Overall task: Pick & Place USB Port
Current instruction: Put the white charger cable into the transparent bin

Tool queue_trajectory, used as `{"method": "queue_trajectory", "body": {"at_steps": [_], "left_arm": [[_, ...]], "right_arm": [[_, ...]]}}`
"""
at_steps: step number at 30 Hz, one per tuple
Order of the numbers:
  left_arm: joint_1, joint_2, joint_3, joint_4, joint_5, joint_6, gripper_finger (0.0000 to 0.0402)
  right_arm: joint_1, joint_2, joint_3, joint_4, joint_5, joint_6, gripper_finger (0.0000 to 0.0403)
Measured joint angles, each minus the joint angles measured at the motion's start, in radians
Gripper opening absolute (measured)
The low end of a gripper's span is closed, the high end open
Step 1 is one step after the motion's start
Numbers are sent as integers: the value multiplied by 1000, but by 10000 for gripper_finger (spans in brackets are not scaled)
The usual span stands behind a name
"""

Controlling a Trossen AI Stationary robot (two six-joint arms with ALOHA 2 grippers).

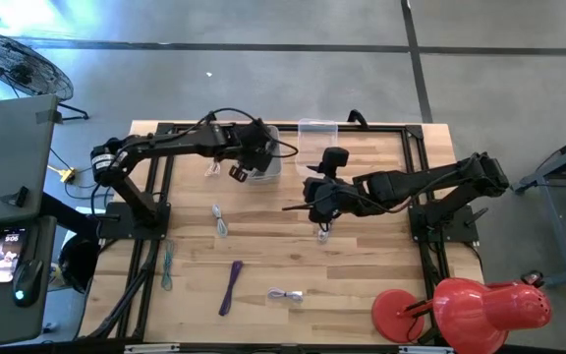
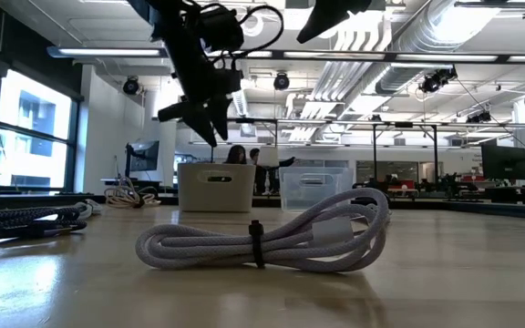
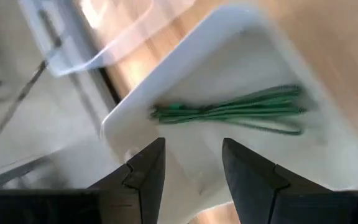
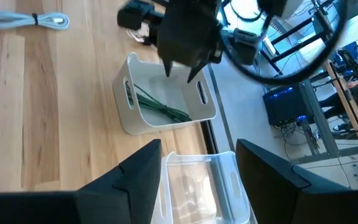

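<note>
Green cable (image 3: 229,112) inside white bin (image 1: 263,162), clear bin (image 1: 316,138) alongside, both jaws empty, parted

Left tool (image 1: 247,165) above white bin (image 1: 266,169)

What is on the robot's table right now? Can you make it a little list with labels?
left gripper: open, empty, above the white bin
right gripper: open, empty, mid-table
in white bin: green cable
clear bin: beside the white one
on table: white cable, purple cable, more loose cables
</note>
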Motion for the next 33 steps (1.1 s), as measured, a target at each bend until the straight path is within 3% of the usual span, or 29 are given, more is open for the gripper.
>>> {"method": "queue_trajectory", "body": {"at_steps": [9,15,18,26,33], "left_arm": [[0,0,62,-163,0,-24,154],[0,0,72,-361,8,-49,154],[0,0,72,-459,53,-96,154],[-1,0,72,-554,227,-225,154],[-19,0,72,-561,288,-303,154]], "right_arm": [[0,0,-15,-160,-41,-32,199],[-7,0,-16,-275,-426,-23,199],[-2,0,-16,-278,-551,-34,199],[6,22,-16,-360,-550,-77,199],[0,105,-16,-368,-609,-78,199]]}}
